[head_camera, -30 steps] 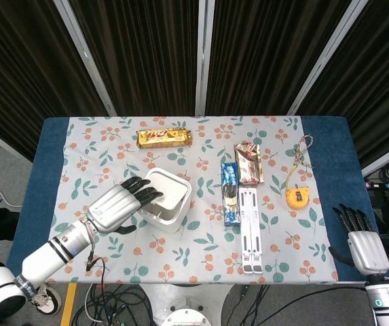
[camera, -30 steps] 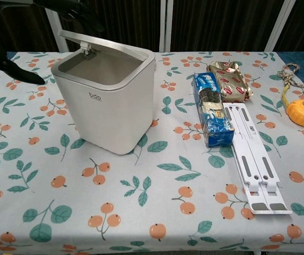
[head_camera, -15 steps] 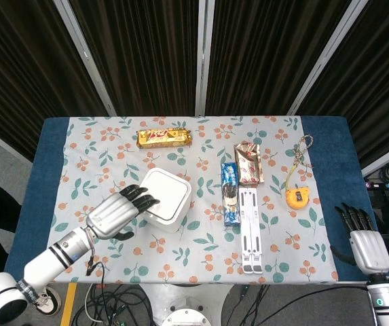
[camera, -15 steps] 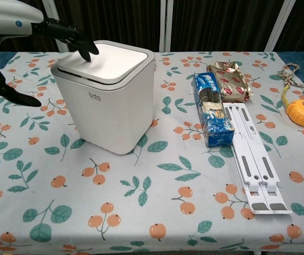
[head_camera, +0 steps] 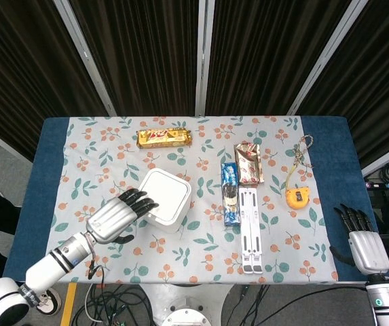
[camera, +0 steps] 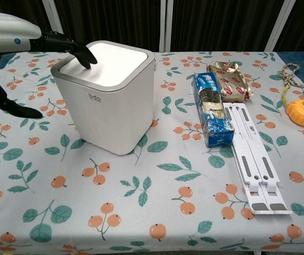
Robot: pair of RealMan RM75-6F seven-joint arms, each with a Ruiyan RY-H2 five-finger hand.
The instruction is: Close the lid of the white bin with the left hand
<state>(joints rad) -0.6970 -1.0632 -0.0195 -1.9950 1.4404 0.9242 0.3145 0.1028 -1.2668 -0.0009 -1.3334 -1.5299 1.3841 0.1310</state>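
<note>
Setting: table (head_camera: 51,146) under a floral cloth with blue edges, dark curtains behind it.
Right hand (head_camera: 364,241): at the near right corner of the table, off the cloth, fingers extended and apart, holding nothing; idle, not seen in the chest view.
Left hand (head_camera: 116,216): near left, fingers extended toward the bin, fingertips (camera: 83,54) resting on the lid's near-left edge; nothing grasped.
White bin (camera: 109,106): stands upright left of centre on the cloth, well apart from the other items.
Lid (camera: 112,57): lies flat and flush in the grey rim in both views; no gap visible.
Task status: judged essentially complete; the lid appears fully shut. Remaining: lift the left hand clear without nudging the bin.
White folding stand (head_camera: 250,229): flat, right of the bin, near edge.
Blue snack packet (head_camera: 229,193): just beside the stand, on its left.
Orange tape measure (head_camera: 296,197): right side, cord trailing away.
Foil packet (head_camera: 248,163): beyond the blue packet.
Gold snack bar (head_camera: 164,138): far side, behind the bin.
</note>
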